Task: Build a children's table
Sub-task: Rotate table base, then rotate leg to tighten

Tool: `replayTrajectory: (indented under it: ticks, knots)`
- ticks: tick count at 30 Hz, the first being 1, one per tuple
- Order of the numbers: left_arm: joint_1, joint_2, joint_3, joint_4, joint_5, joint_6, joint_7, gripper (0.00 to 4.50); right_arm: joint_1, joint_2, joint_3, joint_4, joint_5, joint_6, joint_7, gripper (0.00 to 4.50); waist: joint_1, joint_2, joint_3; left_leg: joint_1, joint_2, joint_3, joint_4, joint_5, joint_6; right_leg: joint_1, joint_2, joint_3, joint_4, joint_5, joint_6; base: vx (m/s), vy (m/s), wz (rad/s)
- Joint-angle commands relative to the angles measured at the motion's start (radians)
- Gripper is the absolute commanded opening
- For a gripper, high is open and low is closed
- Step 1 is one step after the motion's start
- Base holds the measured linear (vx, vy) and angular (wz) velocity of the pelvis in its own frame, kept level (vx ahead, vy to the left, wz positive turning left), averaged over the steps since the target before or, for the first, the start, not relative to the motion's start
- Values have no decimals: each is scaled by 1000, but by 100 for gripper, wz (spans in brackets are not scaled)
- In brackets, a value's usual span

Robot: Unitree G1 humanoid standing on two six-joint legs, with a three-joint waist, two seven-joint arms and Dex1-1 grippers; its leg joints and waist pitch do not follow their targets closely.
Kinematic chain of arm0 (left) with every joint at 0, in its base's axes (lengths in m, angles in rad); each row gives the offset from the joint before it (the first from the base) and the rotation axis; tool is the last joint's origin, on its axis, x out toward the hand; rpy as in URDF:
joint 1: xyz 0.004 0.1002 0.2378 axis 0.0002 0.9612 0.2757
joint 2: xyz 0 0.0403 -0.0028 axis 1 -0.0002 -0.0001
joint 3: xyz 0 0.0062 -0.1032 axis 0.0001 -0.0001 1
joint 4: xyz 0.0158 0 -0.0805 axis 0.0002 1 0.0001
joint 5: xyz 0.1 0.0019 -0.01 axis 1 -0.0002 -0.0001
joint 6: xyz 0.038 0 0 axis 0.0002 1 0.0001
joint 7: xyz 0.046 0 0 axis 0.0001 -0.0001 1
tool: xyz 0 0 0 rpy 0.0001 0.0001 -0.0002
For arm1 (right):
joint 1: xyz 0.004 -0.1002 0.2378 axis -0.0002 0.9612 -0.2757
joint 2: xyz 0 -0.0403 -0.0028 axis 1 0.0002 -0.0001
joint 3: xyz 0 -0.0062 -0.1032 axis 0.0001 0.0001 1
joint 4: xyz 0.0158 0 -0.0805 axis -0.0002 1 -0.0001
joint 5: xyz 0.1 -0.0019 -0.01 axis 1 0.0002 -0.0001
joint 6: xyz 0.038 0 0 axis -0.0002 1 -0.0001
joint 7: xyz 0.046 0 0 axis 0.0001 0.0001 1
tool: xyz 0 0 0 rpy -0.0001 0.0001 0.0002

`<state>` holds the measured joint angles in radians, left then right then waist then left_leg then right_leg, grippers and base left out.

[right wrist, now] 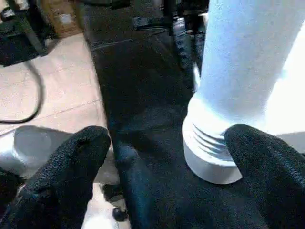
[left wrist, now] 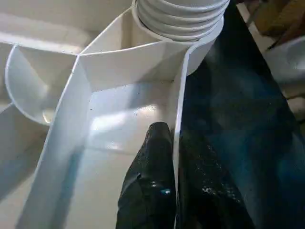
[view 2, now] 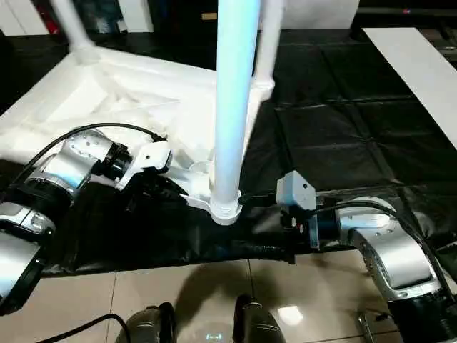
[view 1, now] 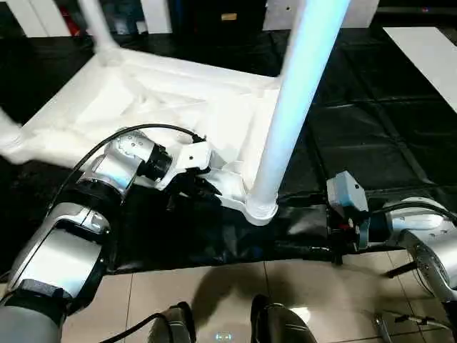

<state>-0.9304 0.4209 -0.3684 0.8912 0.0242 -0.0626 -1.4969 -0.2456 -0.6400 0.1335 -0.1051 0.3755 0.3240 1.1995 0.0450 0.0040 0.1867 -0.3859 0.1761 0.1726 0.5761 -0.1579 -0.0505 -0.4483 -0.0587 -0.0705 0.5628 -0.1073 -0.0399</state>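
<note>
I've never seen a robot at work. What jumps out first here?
A tall white leg rises from the near corner socket of an upturned white children's table lying on the black work table. The robot's left hand pinches the table's thin edge wall beside that socket, one finger on each side. Its right hand sits open by the leg's ribbed base.

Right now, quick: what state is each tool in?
Left tool: shut on the rim wall of the children's table, beside the near corner socket.
Right tool: open, holding nothing, at the leg.
</note>
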Motion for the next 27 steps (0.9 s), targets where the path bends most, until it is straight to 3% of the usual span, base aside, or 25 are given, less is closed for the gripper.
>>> replayTrajectory:
  ticks: [1,5,7,9,10,12,15,16,18,19,20,22,23,27]
  knots:
    - [40,-28,18,-2,-8,70,102,1,-26,17,-17,4,-5,-18,-31,450,11,-7,-95,8,29,-12,-52,-177,108,88,-75,40,-73,-406,-177,0,0,0]
    - [85,-39,30,-41,27,98,231,1,-48,30,-35,46,-36,-34,-88,450,4,-7,-86,13,25,-13,-54,-209,97,84,-73,34,-89,-538,-130,0,0,0]
    - [99,-36,31,-63,38,101,251,1,-54,34,-39,58,-43,-32,-105,450,-3,-8,-80,18,20,-14,-54,-239,87,81,-73,27,-105,-639,-88,0,0,0]
    - [145,-27,43,-157,25,126,232,1,-69,43,-42,81,-56,-26,-140,450,-9,-9,-80,16,19,-19,-57,-240,77,87,-78,26,-108,-677,-67,0,0,0]
    - [165,-19,41,-195,21,105,218,1,-71,46,-44,85,-56,-24,-145,450,-12,-12,-83,24,20,-18,-57,-248,77,80,-74,26,-114,-691,-57,0,0,0]
    - [212,2,27,-265,12,13,171,1,-80,56,-46,97,-51,-22,-150,450,-13,-9,-85,24,25,-20,-59,-250,83,79,-79,28,-109,-674,-60,0,0,0]
    - [249,25,10,-325,9,-32,145,1,-96,72,-45,117,-30,-28,-127,450,-18,-4,-87,27,31,-16,-62,-255,93,72,-75,34,-102,-612,-87,0,0,0]
    - [269,35,5,-359,-11,-48,116,1,-105,79,-38,132,-9,-36,-89,450,-16,-13,-92,24,32,-15,-61,-240,99,77,-79,36,-95,-588,-97,0,0,0]
    - [287,41,4,-399,-29,-40,94,1,-120,80,-21,161,12,-49,-24,450,-13,-10,-96,22,37,-14,-62,-218,107,79,-79,38,-86,-544,-114,0,0,0]
    - [291,43,4,-410,-33,-37,86,0,-125,80,-16,172,16,-54,-5,422,-9,-7,-95,24,40,-11,-62,-211,114,76,-78,40,-85,-521,-126,0,0,0]
    - [294,45,3,-418,-35,-32,80,0,-129,80,-13,180,17,-56,3,415,-9,-11,-96,22,39,-10,-61,-206,117,77,-77,41,-83,-511,-130,0,0,0]
    - [303,57,-2,-442,-27,-25,71,0,-154,85,2,213,25,-58,47,412,-5,-7,-98,22,41,-10,-62,-191,117,78,-77,41,-75,-476,-151,0,0,0]
    - [303,61,-4,-445,-25,-27,68,0,-164,88,6,226,28,-57,65,388,-4,-10,-102,21,41,-10,-60,-188,117,81,-78,41,-72,-465,-158,0,0,0]
    - [309,72,-7,-466,-29,-31,47,0,-207,95,27,282,36,-48,141,357,-2,-8,-102,19,41,-10,-59,-184,116,82,-79,41,-69,-455,-167,0,0,0]
